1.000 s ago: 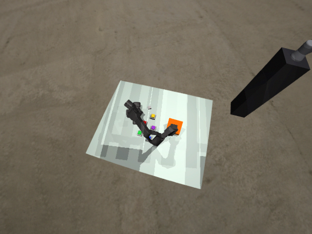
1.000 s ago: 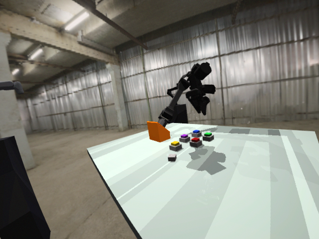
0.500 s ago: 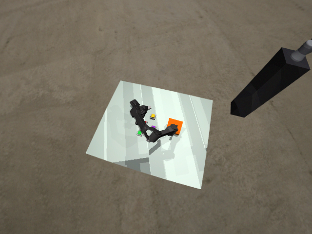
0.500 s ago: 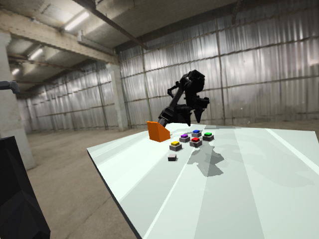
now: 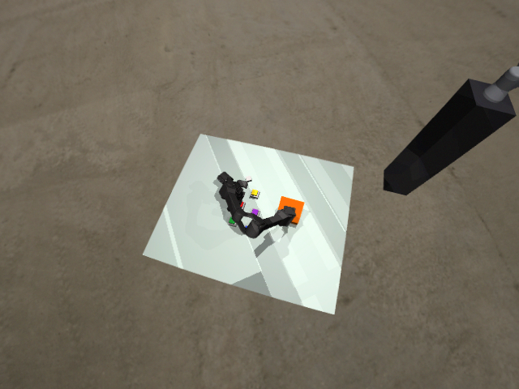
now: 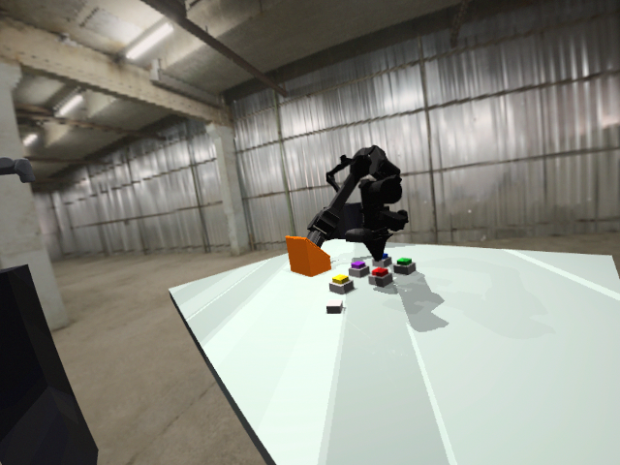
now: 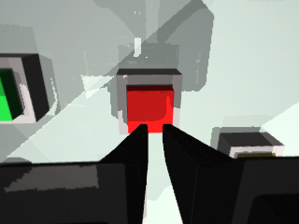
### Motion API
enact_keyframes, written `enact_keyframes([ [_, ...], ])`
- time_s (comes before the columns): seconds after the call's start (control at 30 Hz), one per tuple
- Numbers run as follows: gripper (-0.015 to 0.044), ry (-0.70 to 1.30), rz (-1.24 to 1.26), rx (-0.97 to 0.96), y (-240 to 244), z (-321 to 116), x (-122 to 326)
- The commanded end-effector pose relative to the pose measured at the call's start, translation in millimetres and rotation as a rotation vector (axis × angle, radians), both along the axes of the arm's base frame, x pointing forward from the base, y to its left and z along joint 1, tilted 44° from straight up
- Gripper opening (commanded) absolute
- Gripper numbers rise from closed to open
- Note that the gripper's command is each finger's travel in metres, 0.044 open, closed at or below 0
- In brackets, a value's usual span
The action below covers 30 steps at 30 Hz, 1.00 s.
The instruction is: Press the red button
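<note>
The red button sits on its grey base, with its red cap standing raised. In the top view the arm partly hides it. My gripper is shut, with a narrow gap between the fingers and nothing held. It points down over the red button. In the wrist view the fingertips overlap the near edge of the red cap. In the exterior view a small gap shows between the tips and the cap, so they look apart.
Around the red button are the yellow button, green button, purple button and blue button. A small pale block lies beyond the yellow one. An orange wedge stands by the arm's base.
</note>
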State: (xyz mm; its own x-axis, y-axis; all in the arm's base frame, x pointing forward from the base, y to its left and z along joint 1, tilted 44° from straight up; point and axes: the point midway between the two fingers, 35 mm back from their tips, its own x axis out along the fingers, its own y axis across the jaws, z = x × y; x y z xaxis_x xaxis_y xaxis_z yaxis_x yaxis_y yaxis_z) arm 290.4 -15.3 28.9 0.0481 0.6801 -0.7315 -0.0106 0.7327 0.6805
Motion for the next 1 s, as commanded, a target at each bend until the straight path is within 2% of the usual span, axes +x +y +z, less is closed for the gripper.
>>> enact_keyframes([
  [0.0, 0.002, -0.001, -0.003, 0.004, 1, 0, 0],
  [0.97, 0.002, -0.001, -0.003, 0.005, 23, -24, 2],
])
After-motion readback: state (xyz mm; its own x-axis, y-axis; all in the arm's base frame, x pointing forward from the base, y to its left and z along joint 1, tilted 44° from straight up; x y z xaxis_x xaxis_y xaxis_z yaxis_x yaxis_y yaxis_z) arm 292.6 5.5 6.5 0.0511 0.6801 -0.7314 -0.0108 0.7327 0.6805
